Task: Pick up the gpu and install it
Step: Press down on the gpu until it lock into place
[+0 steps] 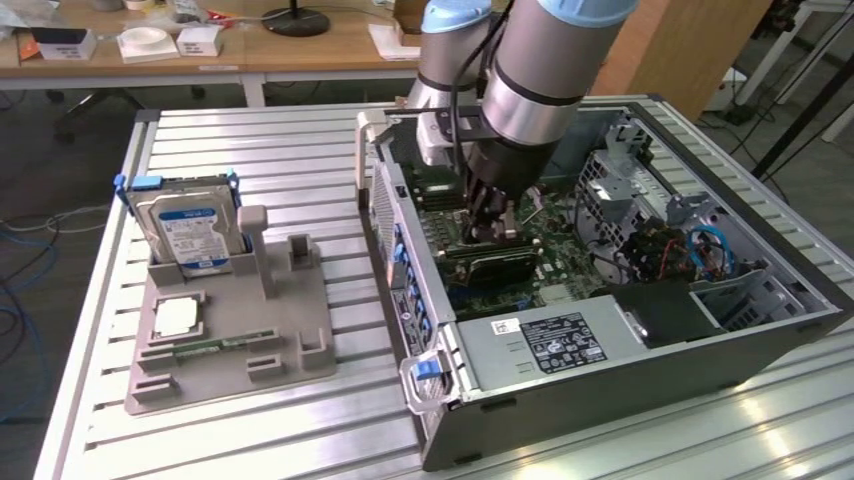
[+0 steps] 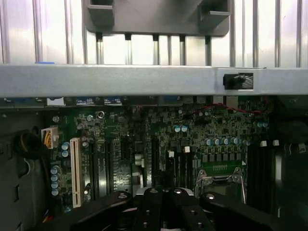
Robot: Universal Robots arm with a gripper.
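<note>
One arm (image 1: 534, 90) plunged steeply into case (image 1: 747, 345), end effector (image 1: 491, 232) closed.

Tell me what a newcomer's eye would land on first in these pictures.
First, the robot arm plunging into the open computer case, its shut gripper low over the green motherboard beside a dark card that may be the gpu. Next, on the exterior view's left, the grey parts holder on the slatted table, with the blue-labelled hard drive standing upright.

The hard drive (image 1: 191, 232) stands in a holder (image 1: 234, 330) on the exterior view's left of the computer case (image 1: 641, 370).
</note>
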